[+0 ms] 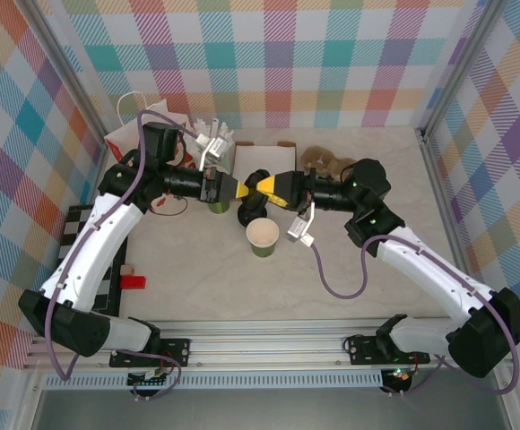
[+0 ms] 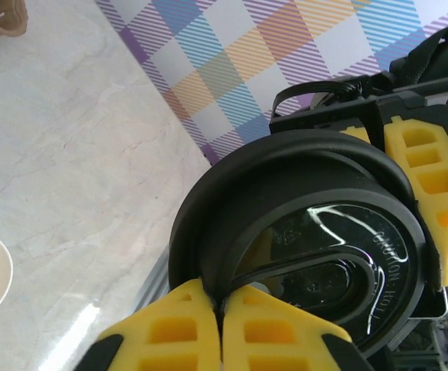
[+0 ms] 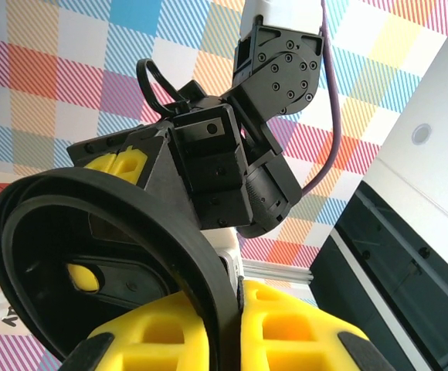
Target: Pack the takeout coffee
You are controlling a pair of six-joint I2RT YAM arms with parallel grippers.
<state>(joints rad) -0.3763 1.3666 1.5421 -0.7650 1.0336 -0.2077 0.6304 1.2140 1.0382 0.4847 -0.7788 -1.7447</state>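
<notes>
The takeout coffee (image 1: 253, 213) is hard to pick out. In the top view it seems to be the dark round thing on the middle of the table, under the two meeting claws, but I cannot tell this for sure.

The left gripper (image 2: 220, 300) has its yellow fingers pressed together on the rim of a loose black lid (image 2: 324, 232), which is up in the air. The right gripper (image 3: 230, 295) pinches the opposite rim of the same lid.

The left wrist view shows the lid's shiny top face with raised letters. The right wrist view shows its hollow underside, and the black body of the left gripper beyond it.

From above, an open green cup (image 1: 263, 236) with a cream inside stands just on the near side of the dark thing. A white paper bag (image 1: 143, 112) stands at the far left.
</notes>
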